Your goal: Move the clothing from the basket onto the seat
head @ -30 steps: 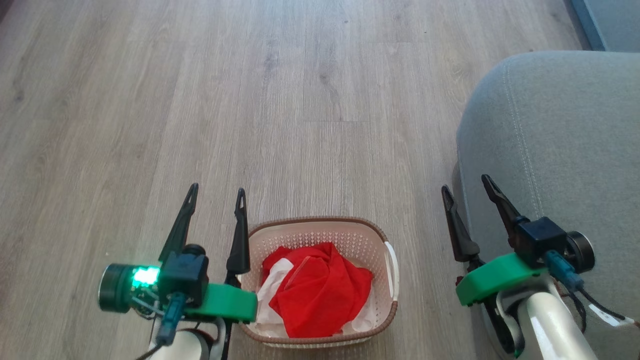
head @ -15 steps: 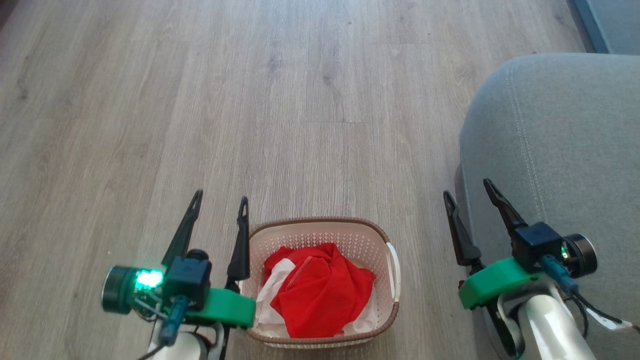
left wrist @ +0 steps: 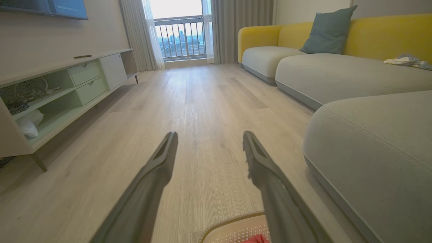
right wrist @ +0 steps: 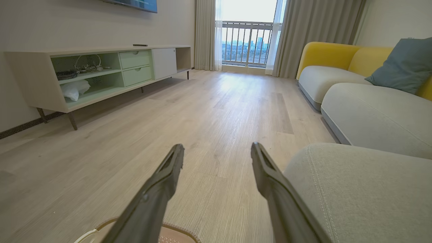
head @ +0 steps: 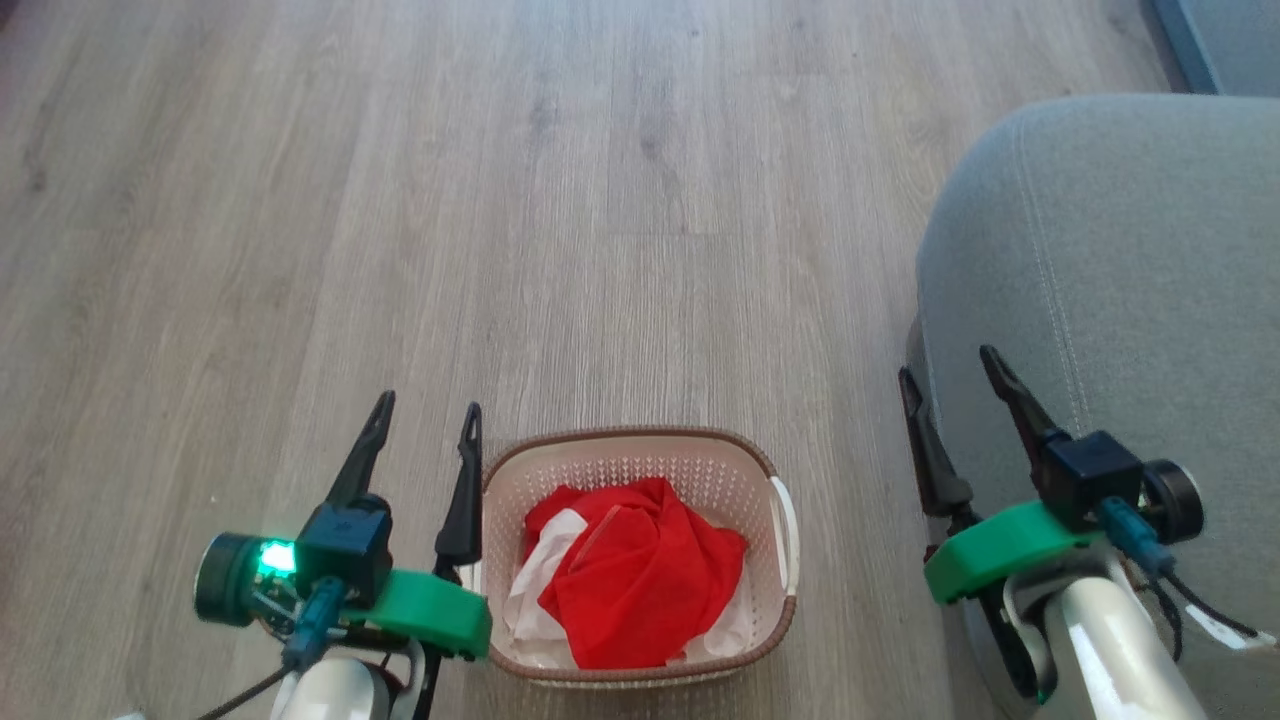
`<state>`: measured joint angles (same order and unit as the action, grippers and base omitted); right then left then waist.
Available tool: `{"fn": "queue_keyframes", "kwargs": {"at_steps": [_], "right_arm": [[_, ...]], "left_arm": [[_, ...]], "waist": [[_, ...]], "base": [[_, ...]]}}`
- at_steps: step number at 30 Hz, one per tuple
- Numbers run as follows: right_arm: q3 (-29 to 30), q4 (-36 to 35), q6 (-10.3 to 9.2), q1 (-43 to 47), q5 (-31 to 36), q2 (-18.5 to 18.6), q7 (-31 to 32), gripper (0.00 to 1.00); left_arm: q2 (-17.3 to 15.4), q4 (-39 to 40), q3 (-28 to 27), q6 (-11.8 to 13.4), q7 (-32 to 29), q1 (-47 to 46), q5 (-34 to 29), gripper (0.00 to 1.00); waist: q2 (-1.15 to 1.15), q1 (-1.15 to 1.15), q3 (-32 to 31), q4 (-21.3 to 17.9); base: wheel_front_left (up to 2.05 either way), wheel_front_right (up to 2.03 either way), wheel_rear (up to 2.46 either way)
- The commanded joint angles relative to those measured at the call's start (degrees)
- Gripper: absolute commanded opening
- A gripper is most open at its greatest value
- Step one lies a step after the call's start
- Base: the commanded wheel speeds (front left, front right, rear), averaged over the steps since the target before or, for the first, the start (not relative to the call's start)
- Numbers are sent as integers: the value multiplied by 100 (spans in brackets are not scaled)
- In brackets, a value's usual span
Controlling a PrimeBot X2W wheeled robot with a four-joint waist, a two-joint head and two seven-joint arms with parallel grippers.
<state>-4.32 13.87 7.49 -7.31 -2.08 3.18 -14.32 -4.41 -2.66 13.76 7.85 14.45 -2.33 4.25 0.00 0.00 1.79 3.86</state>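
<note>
— Where does the clothing (head: 630,570) lie from us?
— Bunched in the basket (head: 640,455) on the floor (head: 600,200), between our arms and nearer our body than either pair of fingertips. Nothing is on the near part of the seat (head: 1130,280) yet.
— Which arm do we send?
— The left gripper (head: 428,403), we judge. Its inner finger stands just beside the basket's left rim, spread wide and empty. The right gripper (head: 947,363), also spread and empty, hangs at the seat's edge, apart from the basket.
— And the heap's length?
— It runs roughly away from us.
</note>
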Motion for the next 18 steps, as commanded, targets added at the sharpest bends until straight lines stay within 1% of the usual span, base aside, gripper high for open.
{"fn": "queue_keyframes", "kwargs": {"at_steps": [1, 3, 7, 12, 13, 17, 18], "right_arm": [[-74, -222, 0, -332, -8, -30, -68, 100], [-25, -266, 0, -364, 37, -30, -68, 100], [104, -388, 0, -475, 200, -30, -68, 100], [168, -665, 0, -669, 434, -30, -68, 100], [168, -665, 0, -669, 434, -30, -68, 100], [198, -1009, 0, -781, 621, -30, -68, 100], [222, -1192, 0, -830, 716, -30, -68, 100]], "left_arm": [[49, 103, -230, -104, 55, -171, -60, 100], [72, -23, -253, -224, 55, -179, -50, 100], [106, -344, -290, -559, 55, -291, 18, 100], [122, -604, -370, -869, 55, -589, -76, 100], [122, -604, -370, -869, 55, -589, -76, 100], [89, -913, -410, -1078, 55, -912, -200, 100], [31, -1146, -394, -1162, 55, -1120, -273, 100]], "waist": [[0, 0, 85, -32], [0, 0, 182, -67], [0, 0, 507, -155], [0, 0, 1228, -331], [0, 0, 1228, -331], [0, 0, 1888, -484], [0, 0, 2238, -558]], "base": [[0, 0, 0], [0, 0, 0], [0, 0, 0], [0, 0, 0], [0, 0, 0], [0, 0, 0], [0, 0, 0]]}}
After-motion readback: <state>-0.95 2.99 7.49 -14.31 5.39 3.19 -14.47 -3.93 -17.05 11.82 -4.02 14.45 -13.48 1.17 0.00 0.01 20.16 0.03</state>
